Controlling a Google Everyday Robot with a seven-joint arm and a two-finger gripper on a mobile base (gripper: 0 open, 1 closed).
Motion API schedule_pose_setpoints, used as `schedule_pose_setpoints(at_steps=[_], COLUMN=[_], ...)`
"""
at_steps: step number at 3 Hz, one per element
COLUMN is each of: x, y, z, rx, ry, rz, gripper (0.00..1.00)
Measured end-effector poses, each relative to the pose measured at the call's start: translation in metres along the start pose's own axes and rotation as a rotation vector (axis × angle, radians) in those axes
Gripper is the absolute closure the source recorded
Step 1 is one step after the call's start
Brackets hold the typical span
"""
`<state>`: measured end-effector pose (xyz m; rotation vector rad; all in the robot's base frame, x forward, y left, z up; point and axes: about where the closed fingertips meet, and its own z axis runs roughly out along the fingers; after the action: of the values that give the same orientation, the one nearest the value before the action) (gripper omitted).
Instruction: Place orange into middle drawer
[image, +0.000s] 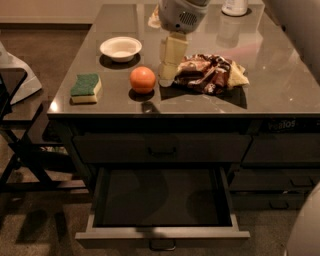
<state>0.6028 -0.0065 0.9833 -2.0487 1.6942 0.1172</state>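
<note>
The orange (143, 79) sits on the grey countertop (200, 100), left of centre. My gripper (168, 75) hangs down from the top of the view, its tips just right of the orange and well above the counter. It holds nothing. The middle drawer (162, 233) is pulled open below the counter, its dark inside bare, with a small curved handle on its pale front rim.
A white bowl (120, 48) stands behind the orange. A green-topped yellow sponge (86, 88) lies at the left edge. A crumpled snack bag (210, 74) lies right of the gripper. A closed drawer front (161, 148) sits above the open one. A dark chair frame (20, 150) stands at left.
</note>
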Motion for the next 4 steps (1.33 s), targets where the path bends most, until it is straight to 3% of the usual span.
schedule_pose_setpoints(at_steps=[2,4], x=[-0.008,-0.024], y=[-0.007,-0.023], z=[0.014,0.069], rx=[0.002,-0.054], ry=[-0.022,-0.058], rz=[-0.028,-0.062], gripper=[0.0,0.0])
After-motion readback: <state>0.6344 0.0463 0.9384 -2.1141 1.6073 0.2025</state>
